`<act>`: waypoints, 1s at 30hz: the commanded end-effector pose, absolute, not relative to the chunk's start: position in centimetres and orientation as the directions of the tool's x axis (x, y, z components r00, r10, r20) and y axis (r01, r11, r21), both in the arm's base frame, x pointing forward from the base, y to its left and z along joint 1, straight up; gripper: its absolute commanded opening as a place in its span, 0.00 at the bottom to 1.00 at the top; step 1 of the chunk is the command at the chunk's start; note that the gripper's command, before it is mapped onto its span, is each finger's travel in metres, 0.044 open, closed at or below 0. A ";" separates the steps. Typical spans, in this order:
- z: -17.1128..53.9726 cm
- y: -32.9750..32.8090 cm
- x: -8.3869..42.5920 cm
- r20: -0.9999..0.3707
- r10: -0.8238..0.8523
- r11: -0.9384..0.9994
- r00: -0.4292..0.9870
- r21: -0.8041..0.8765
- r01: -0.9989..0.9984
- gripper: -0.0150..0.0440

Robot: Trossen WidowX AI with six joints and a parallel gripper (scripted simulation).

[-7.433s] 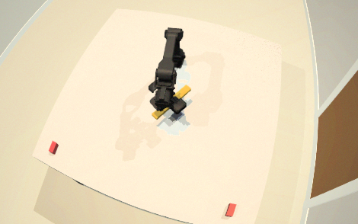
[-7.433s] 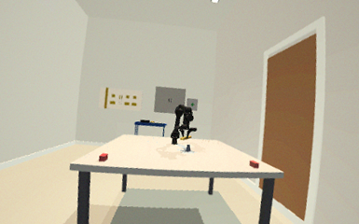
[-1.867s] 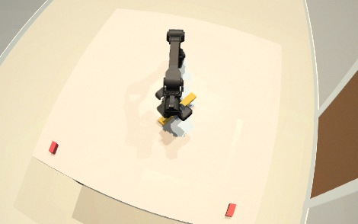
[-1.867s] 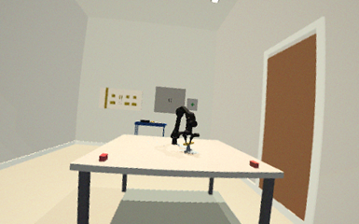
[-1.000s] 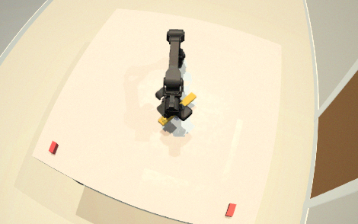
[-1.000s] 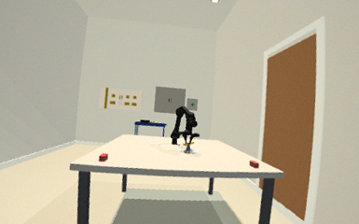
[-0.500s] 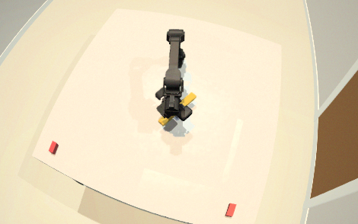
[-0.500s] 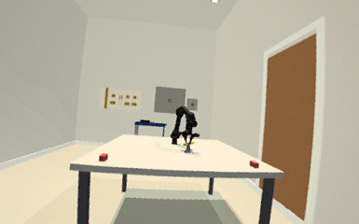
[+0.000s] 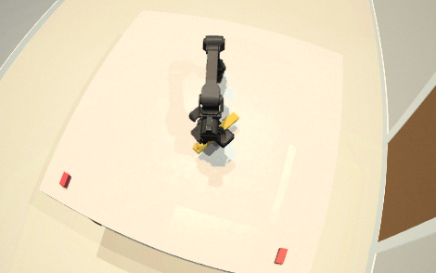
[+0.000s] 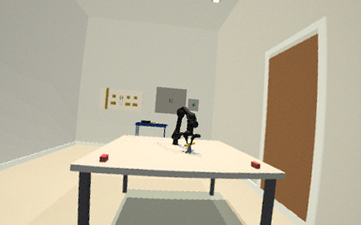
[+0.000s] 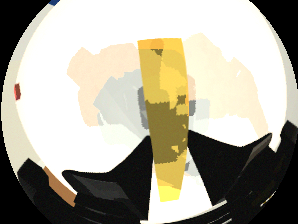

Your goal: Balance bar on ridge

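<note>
The gripper (image 9: 212, 137) is clamped partway closed on the yellow bar (image 9: 230, 122), its dark fingers pressing the bar's two long sides near mid-length. The bar lies slantwise under the wrist near the middle of the table (image 9: 139, 93), well away from every edge and from the red blocks (image 9: 65, 178) at the two near corners.

From the top view, the middle of the bar (image 9: 230, 122) is covered by the tool (image 9: 211, 137), so only its two yellow ends are seen. The ridge is hidden beneath them and cannot be made out in any view. In the exterior view, the bar (image 10: 189, 147) is too small for its tilt to be judged. Whether the surface (image 10: 145, 160) is touched cannot be told.
</note>
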State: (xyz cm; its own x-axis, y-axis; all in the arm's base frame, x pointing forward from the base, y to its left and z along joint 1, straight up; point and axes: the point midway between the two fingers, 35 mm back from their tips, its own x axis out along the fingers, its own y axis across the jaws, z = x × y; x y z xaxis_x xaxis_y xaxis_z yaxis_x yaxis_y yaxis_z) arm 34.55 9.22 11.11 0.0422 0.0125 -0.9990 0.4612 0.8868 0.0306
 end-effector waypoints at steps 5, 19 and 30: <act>10.7 9.2 34.5 -0.999 0.010 0.887 0.037 0.026 0.461 0.25; 11.1 9.2 34.5 -0.999 0.010 0.887 0.037 0.026 0.461 0.25; 11.1 9.2 34.6 -0.999 0.013 0.886 0.043 0.031 0.462 0.25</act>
